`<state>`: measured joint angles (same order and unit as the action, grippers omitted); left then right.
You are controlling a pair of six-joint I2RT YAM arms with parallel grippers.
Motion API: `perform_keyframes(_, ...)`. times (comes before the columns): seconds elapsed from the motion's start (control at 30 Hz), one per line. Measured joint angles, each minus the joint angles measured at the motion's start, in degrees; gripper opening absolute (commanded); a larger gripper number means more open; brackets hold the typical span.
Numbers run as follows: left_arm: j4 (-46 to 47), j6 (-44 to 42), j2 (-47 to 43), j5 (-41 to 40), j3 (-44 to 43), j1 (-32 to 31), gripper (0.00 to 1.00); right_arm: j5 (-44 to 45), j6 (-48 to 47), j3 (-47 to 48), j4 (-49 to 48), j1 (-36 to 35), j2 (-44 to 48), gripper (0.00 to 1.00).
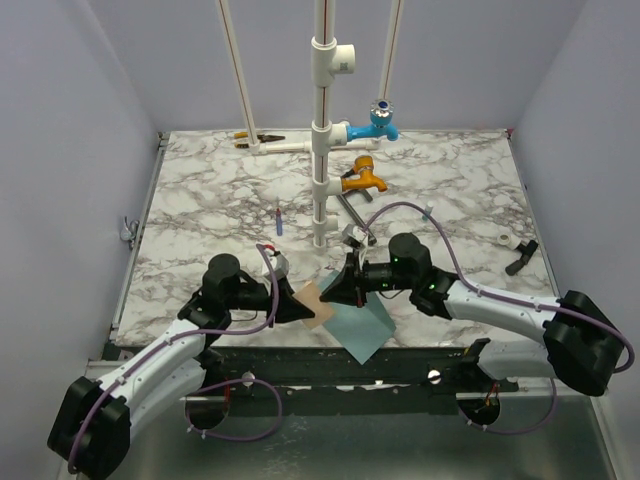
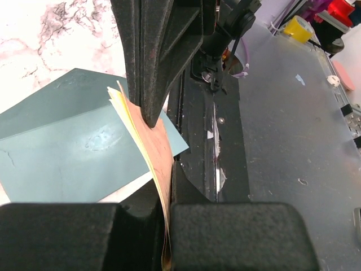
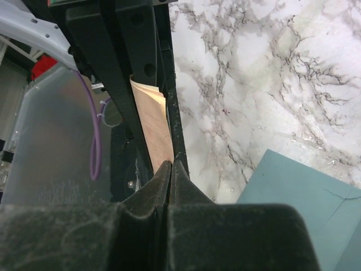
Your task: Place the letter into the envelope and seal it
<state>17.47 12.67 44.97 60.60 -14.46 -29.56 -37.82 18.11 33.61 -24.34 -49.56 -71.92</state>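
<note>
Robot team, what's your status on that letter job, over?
Left gripper shut on the letter. Right gripper pinching its other edge. The envelope lies flat on the table, letter not yet inside. Nothing blocking.

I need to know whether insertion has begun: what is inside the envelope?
Nothing visibly: the letter is outside, pinched in the left claw over the envelope. The envelope's interior cannot be seen.

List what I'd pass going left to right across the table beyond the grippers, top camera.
Yellow-handled tool → small blue stick → white pipe stand → orange tap → black angled piece near the right edge.
</note>
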Motion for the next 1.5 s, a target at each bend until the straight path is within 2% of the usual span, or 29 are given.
perform_keyframes(0.03,-0.02,-0.04,0.02,-0.17,0.0,-0.22,0.05,-0.04,0.42,-0.31,-0.24,0.0,0.33,0.01)
perform_keyframes(0.07,0.0,-0.13,0.04,-0.37,0.0,-0.44,0.24,-0.11,0.87,-0.55,-0.42,0.0,0.63,0.01)
perform_keyframes(0.13,0.0,-0.31,0.09,-1.16,0.0,-0.7,0.76,0.09,1.68,-0.66,-0.04,0.0,0.98,0.01)
perform_keyframes(0.17,-0.02,-0.37,0.07,-2.03,0.0,-0.85,0.85,0.68,1.95,-0.63,0.61,0.0,1.14,0.0)
perform_keyframes(0.23,-0.31,-1.09,-0.22,-4.02,0.0,-0.94,0.9,2.49,2.16,-0.57,3.34,0.0,1.53,0.01)
perform_keyframes(0.4,-3.34,-6.14,-1.88,-7.61,-1.25,-0.94,0.92,9.4,2.89,0.11,15.32,0.35,3.5,0.01)
perform_keyframes(0.63,-7.54,-16.7,-1.99,-10.12,-5.46,-1.16,0.89,18.56,5.27,2.12,29.94,2.84,4.72,0.01)
perform_keyframes(0.7,-10.91,-25.24,-1.95,-11.32,-6.6,-2.73,0.89,21.2,5.81,4.15,34.32,3.72,5.01,0.01)
perform_keyframes(0.87,-18.14,-52.68,1.33,-19.26,-7.96,-11.32,0.92,25.42,5.88,9.9,42.82,6.88,5.07,0.01)
perform_keyframes(1.0,-21.73,-66.99,8.61,-24.59,-7.91,-15.78,0.95,26.4,5.62,10.25,47.63,10.99,4.94,0.0)
perform_keyframes(1.23,-23.67,-75.95,14.82,-27.78,-8.48,-19.87,0.77,27.63,4.09,9.81,50.18,13.16,4.48,0.01)
perform_keyframes(1.5,-23.63,-81.7,18.64,-30.47,-8.74,-22.05,0.77,27.26,3.89,9.55,50.03,13.2,0.26,0.01)
